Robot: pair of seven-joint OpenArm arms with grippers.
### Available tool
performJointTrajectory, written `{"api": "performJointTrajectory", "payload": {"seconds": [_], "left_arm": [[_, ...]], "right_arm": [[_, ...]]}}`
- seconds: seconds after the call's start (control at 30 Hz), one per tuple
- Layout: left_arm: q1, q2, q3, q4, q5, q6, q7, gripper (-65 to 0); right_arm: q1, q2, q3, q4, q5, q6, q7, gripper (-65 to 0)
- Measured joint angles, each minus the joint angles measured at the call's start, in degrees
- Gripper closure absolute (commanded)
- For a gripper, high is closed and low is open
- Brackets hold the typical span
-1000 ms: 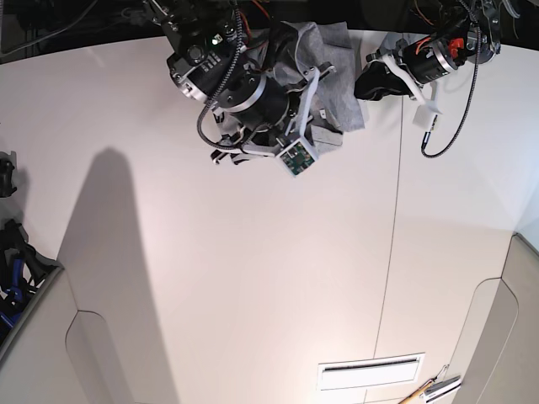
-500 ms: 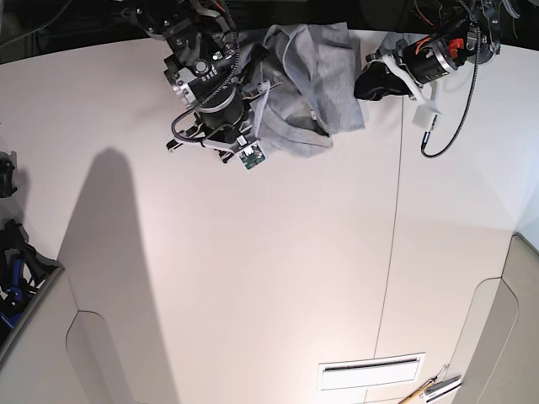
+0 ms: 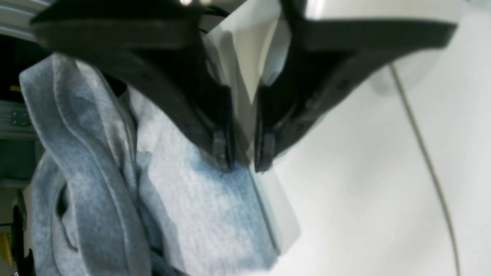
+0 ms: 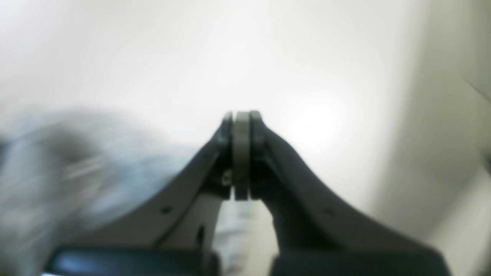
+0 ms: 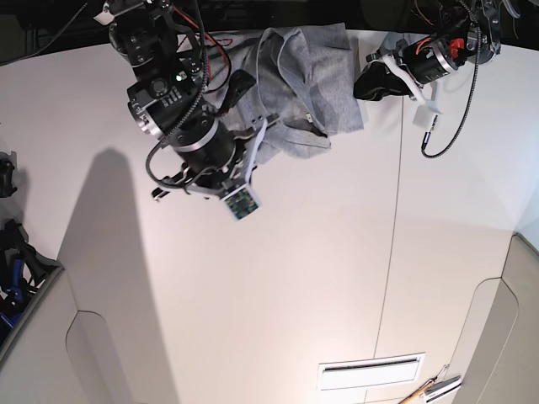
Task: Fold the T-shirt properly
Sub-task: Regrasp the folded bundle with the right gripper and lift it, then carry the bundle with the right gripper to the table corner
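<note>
T-shirt (image 5: pixel 307 80): crumpled heap, far edge of table (image 5: pixel 337 278).
Left gripper (image 3: pixel 244 161): slightly parted, empty (beside cloth).
Right gripper (image 4: pixel 241 153): closed, holding nothing.

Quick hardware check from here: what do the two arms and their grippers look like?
Both arms are black with coiled black cables. The right arm carries white brackets, red wires and a small green circuit board. The left arm has a white bracket and an orange patch. Left gripper and right gripper have dark, curved, tapering fingers.

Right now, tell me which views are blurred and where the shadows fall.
Right wrist view: heavily blurred, the T-shirt a grey smear, bright glare on the table. Left wrist view: gripper soft, cloth fairly sharp. Base view: sharp, a long arm shadow across the table's left half.
</note>
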Motion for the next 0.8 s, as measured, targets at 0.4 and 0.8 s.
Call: {"api": "performJointTrajectory", "payload": {"seconds": [0.4,0.8], "left_arm": [[0.0,0.0,0.0,0.0,0.2,0.0,-0.7,-10.5],[0.0,-0.1,-0.2,0.0,-0.5,0.0,-0.8,-10.5]], "right_arm": [[-2.1,9.5,-0.2,1.2,31.7,25.1,-8.9,0.0],[0.3,10.0,-0.3,-21.5,28.9,25.5,0.9,0.0]]}}
